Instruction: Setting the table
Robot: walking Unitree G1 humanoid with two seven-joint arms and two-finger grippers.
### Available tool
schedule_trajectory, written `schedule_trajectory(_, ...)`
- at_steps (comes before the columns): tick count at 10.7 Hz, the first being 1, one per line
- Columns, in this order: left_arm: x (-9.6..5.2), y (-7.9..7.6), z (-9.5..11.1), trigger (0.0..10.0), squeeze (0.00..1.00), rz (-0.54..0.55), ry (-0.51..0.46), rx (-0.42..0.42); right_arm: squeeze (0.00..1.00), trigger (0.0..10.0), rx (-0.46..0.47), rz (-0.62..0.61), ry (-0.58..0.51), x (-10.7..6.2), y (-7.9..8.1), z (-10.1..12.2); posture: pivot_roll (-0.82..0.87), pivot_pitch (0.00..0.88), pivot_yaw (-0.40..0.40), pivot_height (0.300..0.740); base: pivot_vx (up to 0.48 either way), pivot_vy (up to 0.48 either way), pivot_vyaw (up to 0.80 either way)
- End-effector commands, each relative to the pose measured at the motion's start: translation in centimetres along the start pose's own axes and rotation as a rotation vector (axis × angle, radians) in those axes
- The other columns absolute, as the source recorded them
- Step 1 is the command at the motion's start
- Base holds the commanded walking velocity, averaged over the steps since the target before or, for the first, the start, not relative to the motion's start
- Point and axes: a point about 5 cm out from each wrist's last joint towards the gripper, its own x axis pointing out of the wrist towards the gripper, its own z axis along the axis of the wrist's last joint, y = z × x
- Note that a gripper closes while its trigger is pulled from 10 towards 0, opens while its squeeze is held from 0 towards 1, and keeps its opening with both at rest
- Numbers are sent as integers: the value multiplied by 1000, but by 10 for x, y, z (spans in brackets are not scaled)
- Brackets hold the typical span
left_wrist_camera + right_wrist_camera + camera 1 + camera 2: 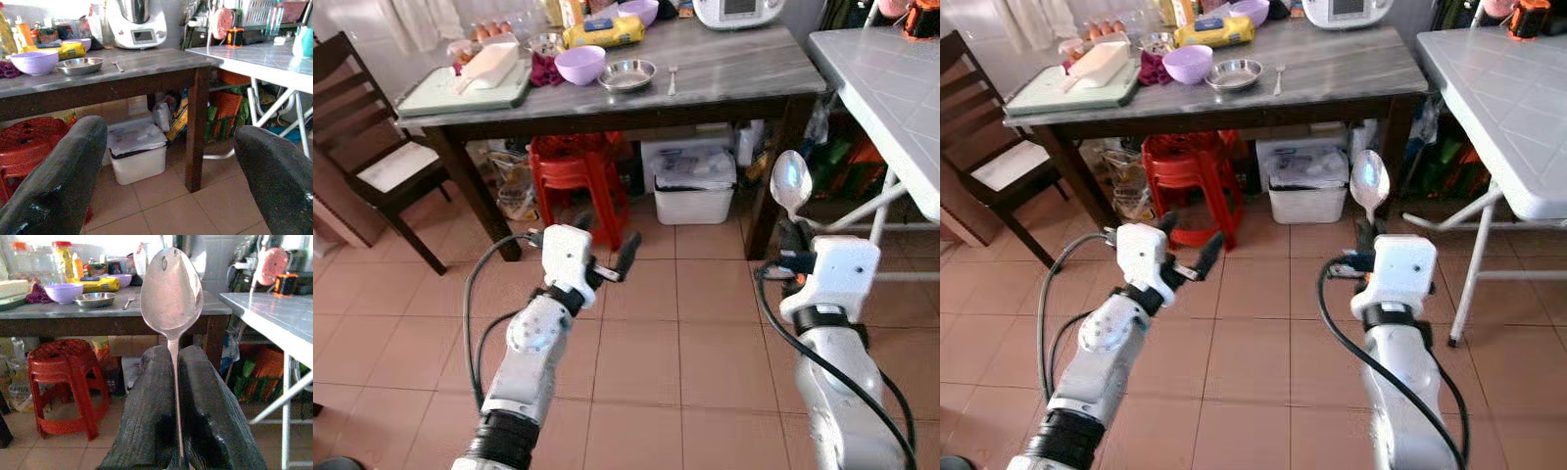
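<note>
Both head cameras looked forward and down from above the arms, onto tiled floor [646,323] and the grey-topped table [744,64] ahead. Each wrist camera looked level along its fingers, from low and nearer, toward that table. All views shared the steel dish [79,65].

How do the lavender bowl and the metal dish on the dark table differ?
The lavender bowl is deep, matte and opaque-coloured; the metal dish is shallow, wide-rimmed and shiny. The bowl stands nearer the cutting board, the dish nearer the fork. Both sit upright and look empty.
</note>
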Motion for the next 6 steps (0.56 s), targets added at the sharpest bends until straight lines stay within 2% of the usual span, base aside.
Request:
schedule_trajectory(1, -2, 6, 0, 10000, 0, 11, 2, 14, 0, 10000, 6, 21, -24, 1, 5, 5, -206, 69, 133, 740, 420, 0, 556)
schedule_trajectory(6, -2, 1, -3, 10000, 0, -6, 5, -3, 0, 10000, -2, 28, -22, 1, 5, 4, -215, 63, 124, 740, 428, 0, 563)
